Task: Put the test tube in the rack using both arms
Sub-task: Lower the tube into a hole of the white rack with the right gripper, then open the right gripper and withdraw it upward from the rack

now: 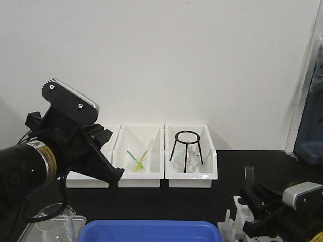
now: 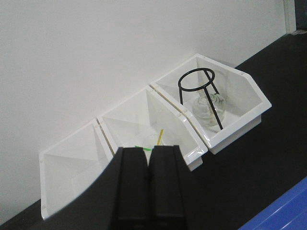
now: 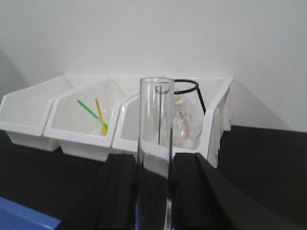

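While the right gripper (image 3: 154, 191) pinches the tube (image 3: 156, 120) upright close by the rack (image 1: 233, 218), the left gripper (image 2: 148, 163) hangs before the bins (image 2: 72, 163), its fingers pressed together, holding nothing.

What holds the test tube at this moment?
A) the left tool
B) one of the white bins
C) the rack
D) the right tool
D: the right wrist view shows the test tube upright between the fingers of the right tool, while the left tool is shut with nothing in it.
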